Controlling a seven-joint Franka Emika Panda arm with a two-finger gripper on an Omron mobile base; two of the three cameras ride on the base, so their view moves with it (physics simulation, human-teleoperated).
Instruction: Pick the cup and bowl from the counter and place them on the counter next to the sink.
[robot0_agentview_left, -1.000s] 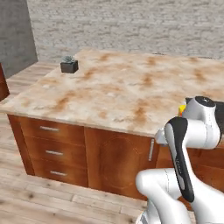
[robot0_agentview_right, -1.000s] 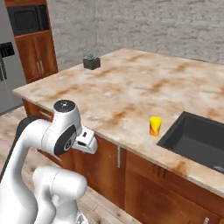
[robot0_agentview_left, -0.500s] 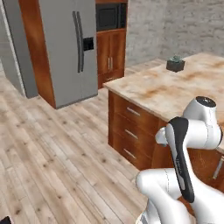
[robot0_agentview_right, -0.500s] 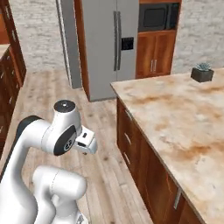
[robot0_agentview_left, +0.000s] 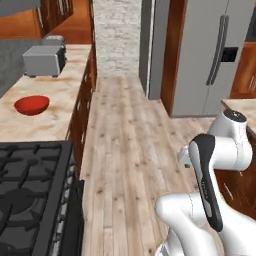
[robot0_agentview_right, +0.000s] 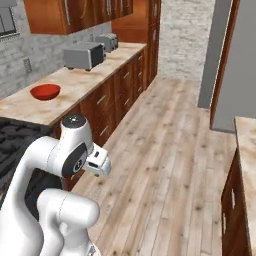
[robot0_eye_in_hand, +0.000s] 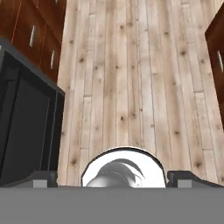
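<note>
The red bowl (robot0_agentview_left: 31, 105) (robot0_agentview_right: 45, 91) sits on the beige counter (robot0_agentview_left: 59, 92) (robot0_agentview_right: 75, 82) along the wall, between the black stove and a toaster. The cup and the sink are out of view. My arm is folded close to the base over the wooden floor, well away from the bowl. In the hand view my gripper (robot0_eye_in_hand: 113, 178) points down at the floor, its two fingertips (robot0_eye_in_hand: 43, 177) wide apart with nothing between them, so it is open.
A black gas stove (robot0_agentview_left: 30, 190) (robot0_agentview_right: 12, 137) is nearest on the left, its oven front (robot0_eye_in_hand: 26, 122) below the hand. Two toasters (robot0_agentview_left: 45, 61) (robot0_agentview_right: 83, 55) stand further along the counter. A grey fridge (robot0_agentview_left: 210, 55) and an island corner (robot0_agentview_right: 247, 150) lie right, wooden floor (robot0_agentview_left: 130, 130) between.
The whole picture has swung from the island with its sink and yellow cup to the wall counter: the base has turned. The arm keeps its folded pose, gripper still open.
</note>
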